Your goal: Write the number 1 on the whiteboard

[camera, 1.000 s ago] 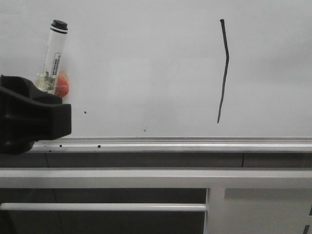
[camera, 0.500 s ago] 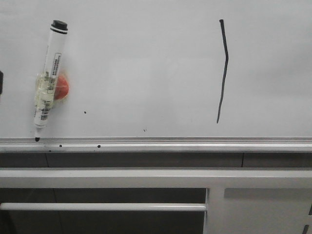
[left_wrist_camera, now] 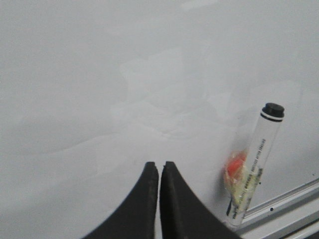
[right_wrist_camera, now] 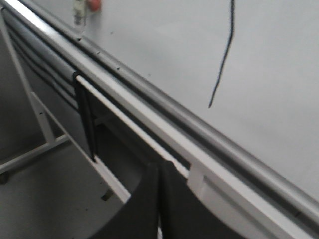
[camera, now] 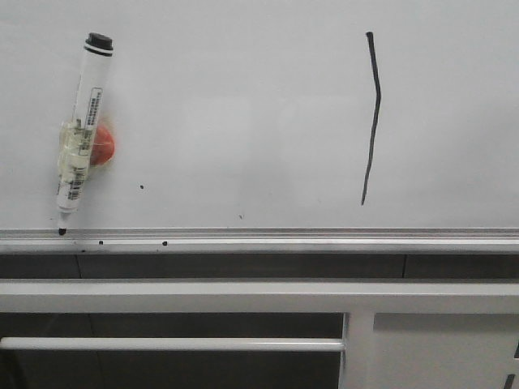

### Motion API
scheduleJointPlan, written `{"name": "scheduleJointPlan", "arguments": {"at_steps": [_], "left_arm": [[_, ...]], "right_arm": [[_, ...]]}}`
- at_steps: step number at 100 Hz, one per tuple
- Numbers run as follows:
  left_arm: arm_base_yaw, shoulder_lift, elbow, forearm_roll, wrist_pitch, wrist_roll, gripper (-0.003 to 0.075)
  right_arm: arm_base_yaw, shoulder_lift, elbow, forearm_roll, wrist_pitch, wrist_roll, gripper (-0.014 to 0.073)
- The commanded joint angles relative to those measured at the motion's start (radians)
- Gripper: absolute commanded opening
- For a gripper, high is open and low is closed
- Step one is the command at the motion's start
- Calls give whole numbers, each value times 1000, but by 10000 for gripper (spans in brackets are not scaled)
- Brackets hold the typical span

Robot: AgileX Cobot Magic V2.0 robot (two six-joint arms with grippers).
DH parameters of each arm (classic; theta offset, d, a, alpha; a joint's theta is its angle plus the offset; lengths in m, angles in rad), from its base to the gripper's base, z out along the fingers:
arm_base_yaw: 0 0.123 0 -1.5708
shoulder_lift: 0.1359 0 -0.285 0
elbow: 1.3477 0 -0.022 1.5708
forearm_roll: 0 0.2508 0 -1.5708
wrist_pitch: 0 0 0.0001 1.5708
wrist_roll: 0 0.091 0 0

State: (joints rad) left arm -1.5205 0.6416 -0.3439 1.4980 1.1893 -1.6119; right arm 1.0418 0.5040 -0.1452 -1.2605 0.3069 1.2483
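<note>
Left hand point(left_wrist_camera: 159, 172) closed, fingers nearly touching, empty, pointed at the whiteboard point(left_wrist_camera: 99, 74), clear of the marker pen point(left_wrist_camera: 254, 167) stuck to the board above the bottom rail point(camera: 284, 239). Right hand point(right_wrist_camera: 158, 172) also closed, empty, held low by the frame point(right_wrist_camera: 60, 139). The number 1 point(camera: 372, 117) is drawn, right part of board. Writing step looks done; next is likely just retreating both arms.

All views facing whiteboard point(camera: 243, 97)
</note>
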Motion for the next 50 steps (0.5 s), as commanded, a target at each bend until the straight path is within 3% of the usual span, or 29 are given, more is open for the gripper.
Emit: {"name": "scheduleJointPlan", "arguments": {"at_steps": [1,18,50], "left_arm": [[-8,-52,-22,45,22,51,-20],[-8,-132,-22,45,-26,120,-20],[-8,-179,-22,34,-35,106,-20]], "right_arm": [[0,16,-3,-36,-88,46,-64],[0,18,16,-36,-146,83,-64],[0,18,16,-36,-115,83,-64]]}}
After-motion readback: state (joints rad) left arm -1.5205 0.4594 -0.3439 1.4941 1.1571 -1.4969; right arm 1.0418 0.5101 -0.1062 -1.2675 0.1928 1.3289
